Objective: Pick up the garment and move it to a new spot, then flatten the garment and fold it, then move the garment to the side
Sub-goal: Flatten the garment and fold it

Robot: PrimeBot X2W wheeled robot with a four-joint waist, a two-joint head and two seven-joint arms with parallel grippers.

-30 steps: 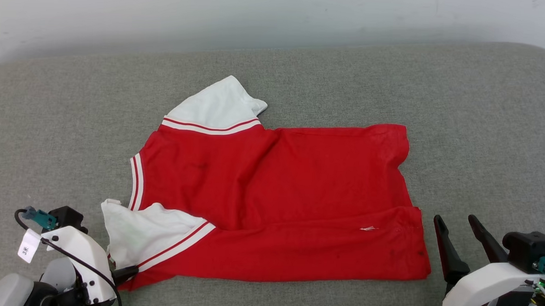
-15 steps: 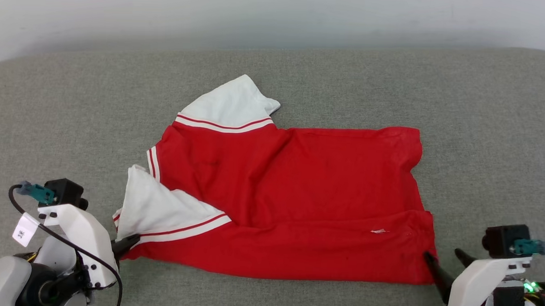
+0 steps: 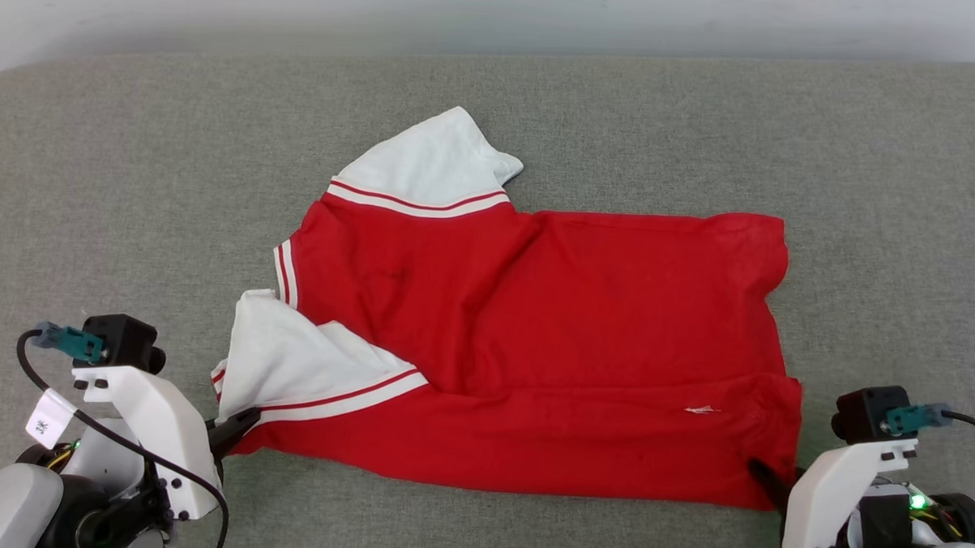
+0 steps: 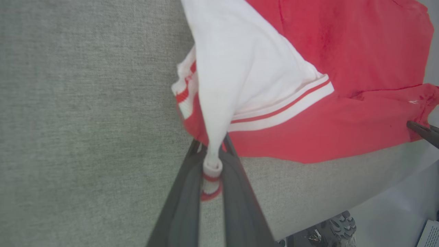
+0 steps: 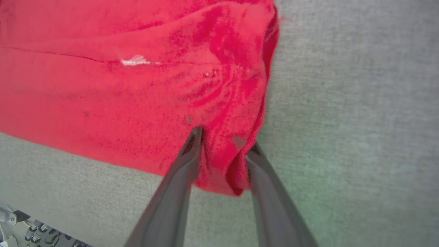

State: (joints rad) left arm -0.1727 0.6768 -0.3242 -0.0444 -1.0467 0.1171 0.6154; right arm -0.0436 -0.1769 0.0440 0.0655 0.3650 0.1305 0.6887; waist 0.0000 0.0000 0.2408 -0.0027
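Observation:
The garment [image 3: 550, 341], a red jersey with white red-striped trim, lies spread on the grey surface, its two sleeves white. My left gripper [image 3: 243, 424] is shut on the near sleeve's end at the garment's lower left corner; in the left wrist view the garment [image 4: 308, 130] has that white strip pinched in the left gripper [image 4: 212, 147]. My right gripper [image 3: 760, 470] sits at the lower right hem corner. In the right wrist view the right gripper [image 5: 224, 139] straddles the bunched corner of the garment [image 5: 120, 103], fingers still apart.
A grey cushioned surface [image 3: 133, 213] carries everything, with a pale wall [image 3: 496, 15] behind it. Its front edge runs close below both grippers [image 4: 343, 192]. The right gripper's dark fingertip [image 4: 423, 130] pokes into the left wrist view at the far right.
The head camera shifted. My right gripper dropped from beside the hem onto its near corner, and its fingers narrowed. My left gripper kept its hold and drew the sleeve inward.

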